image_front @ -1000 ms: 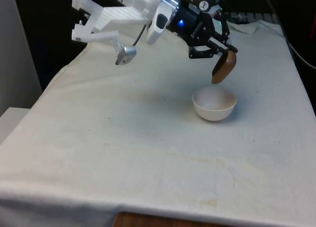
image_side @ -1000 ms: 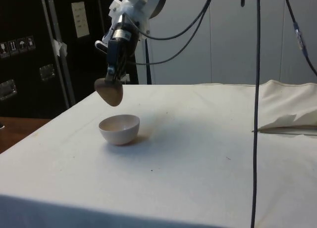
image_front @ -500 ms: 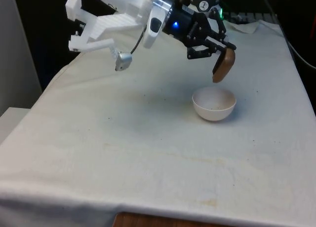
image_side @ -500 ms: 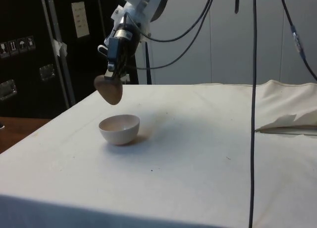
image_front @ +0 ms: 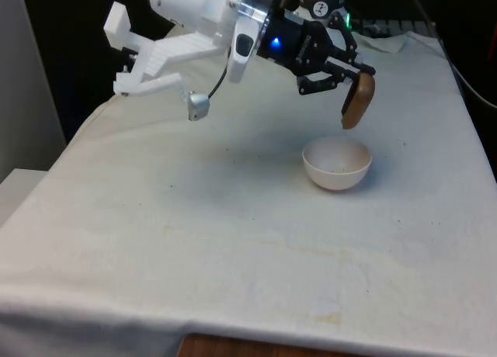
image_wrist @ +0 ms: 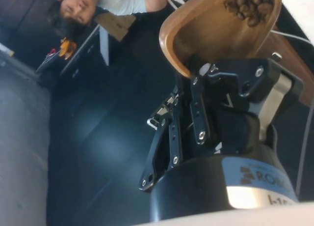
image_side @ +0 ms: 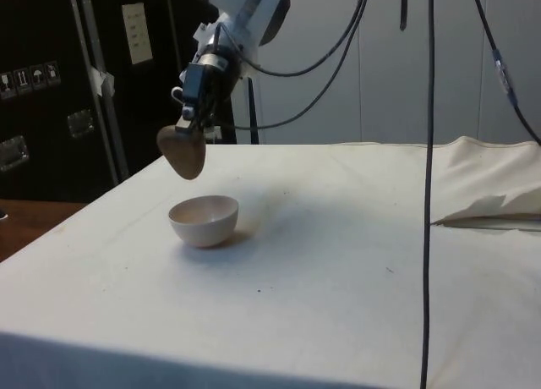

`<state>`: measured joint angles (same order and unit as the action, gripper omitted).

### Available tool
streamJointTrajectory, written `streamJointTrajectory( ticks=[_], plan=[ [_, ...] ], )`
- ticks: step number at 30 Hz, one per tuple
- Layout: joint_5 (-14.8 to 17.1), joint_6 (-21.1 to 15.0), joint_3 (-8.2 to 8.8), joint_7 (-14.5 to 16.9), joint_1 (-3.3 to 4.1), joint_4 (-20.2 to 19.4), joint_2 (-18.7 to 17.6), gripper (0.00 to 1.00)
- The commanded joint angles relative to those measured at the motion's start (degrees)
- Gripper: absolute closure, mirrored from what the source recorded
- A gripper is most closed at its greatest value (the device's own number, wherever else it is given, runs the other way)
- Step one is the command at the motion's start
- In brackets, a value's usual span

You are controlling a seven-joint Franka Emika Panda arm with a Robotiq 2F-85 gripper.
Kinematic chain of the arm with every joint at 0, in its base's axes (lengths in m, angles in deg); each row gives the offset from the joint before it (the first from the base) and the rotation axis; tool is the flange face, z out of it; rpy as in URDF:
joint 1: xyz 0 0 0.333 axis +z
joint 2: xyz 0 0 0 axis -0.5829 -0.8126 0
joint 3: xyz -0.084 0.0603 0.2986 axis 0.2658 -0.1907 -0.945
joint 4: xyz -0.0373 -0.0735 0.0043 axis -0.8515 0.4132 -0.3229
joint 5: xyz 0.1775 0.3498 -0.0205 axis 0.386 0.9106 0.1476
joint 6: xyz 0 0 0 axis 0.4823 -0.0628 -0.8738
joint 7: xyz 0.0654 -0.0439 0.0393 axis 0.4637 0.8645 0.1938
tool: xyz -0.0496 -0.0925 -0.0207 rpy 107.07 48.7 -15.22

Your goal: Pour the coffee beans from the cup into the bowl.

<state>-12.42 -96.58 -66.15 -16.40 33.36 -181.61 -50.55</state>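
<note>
While the brown wooden cup point(image_front: 358, 100) hangs tipped on its side in the upper right of the front picture, its rim is pinched between the black fingers of the gripper point(image_front: 347, 71), which are closed on it. The cup sits just above the white bowl point(image_front: 337, 162) and a little toward the frame's right edge of it, clear of the rim with a gap of air between them. In the side picture the cup point(image_side: 183, 151) shows as a rounded brown shape in the upper left of the frame, tilted under the gripper point(image_side: 191, 121), with the bowl point(image_side: 204, 220) lower down and slightly to the right of it, left of the frame's centre. The wrist picture looks into the cup point(image_wrist: 216, 24): its pale wooden inside curves across the upper right of the frame, and a cluster of dark coffee beans point(image_wrist: 249, 5) lies bunched against the inner wall near the top edge. The gripper's fingers point(image_wrist: 198, 110) clamp the cup's rim there. The bowl's inside in the front picture shows a few dark specks near its bottom; whether they are beans cannot be told. The bowl stands on the white cloth point(image_front: 194, 217), which is faintly stained toward the lower middle of the front frame. A person point(image_wrist: 86, 5) appears in the upper left corner of the wrist picture.
</note>
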Motion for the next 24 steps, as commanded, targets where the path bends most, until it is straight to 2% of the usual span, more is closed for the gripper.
streamJointTrajectory(
  ticks=[1,4,5,6,14,15,17,21,22,23,24],
  plan=[
    [0.57,0.74,-0.06,0.06,-0.29,0.23,-0.29,0.99],
    [1.38,1.60,0.23,0.52,-0.29,0.23,-0.63,0.99],
    [1.09,1.20,0.40,0.63,-0.06,0.00,-0.40,0.99],
    [1.60,1.89,0.29,0.69,-0.34,0.23,-0.69,0.99],
    [3.90,4.58,0.97,1.95,-0.46,0.29,-1.72,0.99],
    [3.72,4.18,1.15,2.06,-0.17,0.06,-1.49,0.99],
    [4.64,5.44,1.09,2.35,-0.57,0.29,-2.06,0.99],
    [5.61,6.70,1.43,2.86,-0.57,0.29,-2.58,0.99],
    [5.50,6.42,1.66,3.09,-0.29,0.06,-2.35,0.99],
    [6.07,7.28,1.60,3.15,-0.63,0.34,-2.81,0.99],
    [6.30,7.62,1.60,3.27,-0.63,0.34,-2.92,0.99]
  ],
)
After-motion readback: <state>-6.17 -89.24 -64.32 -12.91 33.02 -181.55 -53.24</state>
